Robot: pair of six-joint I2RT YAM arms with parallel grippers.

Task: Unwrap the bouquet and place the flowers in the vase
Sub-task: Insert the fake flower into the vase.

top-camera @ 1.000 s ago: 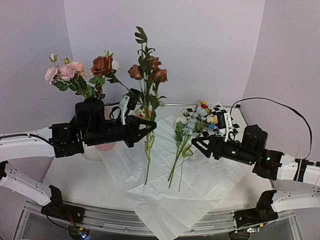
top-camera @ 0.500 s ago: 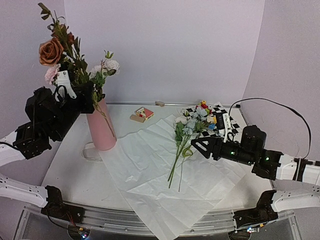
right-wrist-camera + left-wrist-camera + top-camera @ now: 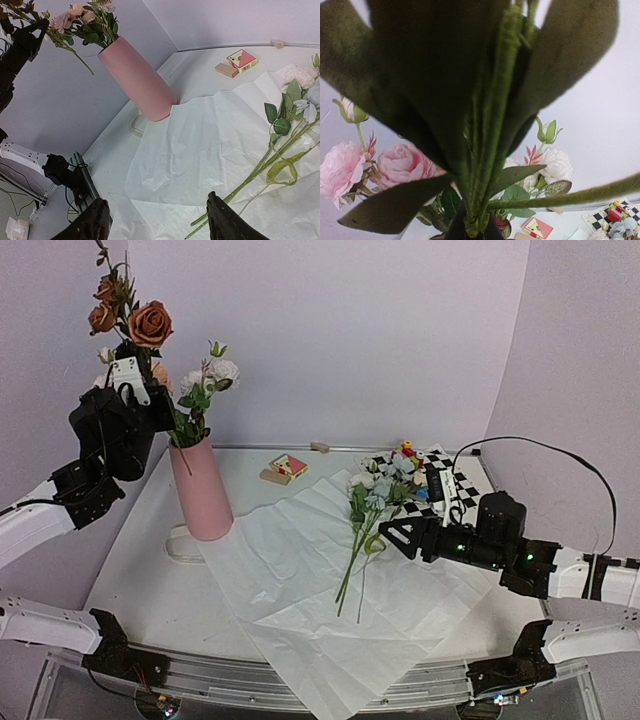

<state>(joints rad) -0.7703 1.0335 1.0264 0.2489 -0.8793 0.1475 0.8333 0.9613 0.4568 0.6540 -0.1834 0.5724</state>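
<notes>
My left gripper [image 3: 158, 400] is raised at the upper left, shut on the green stem [image 3: 485, 150] of a spray of rust-brown roses [image 3: 148, 324]. The stem's lower end hangs beside the mouth of the pink vase [image 3: 203, 490]. Pink roses [image 3: 395, 165] and a white rose [image 3: 555, 165] stand in the vase. The white paper [image 3: 300, 580] lies spread flat, and white and light blue flowers [image 3: 372, 502] lie on its right part. My right gripper [image 3: 395, 533] hovers open just right of their stems [image 3: 260, 170], holding nothing.
A checkered mat [image 3: 455, 480] with small toy blocks lies at the back right. A red box [image 3: 290, 465] and a small wooden block [image 3: 270, 477] sit behind the paper. A clear round dish [image 3: 180, 545] lies at the vase's foot.
My left arm has swung the rust-brown roses from over the paper up and to the left, above the vase. My right gripper has edged slightly left.
</notes>
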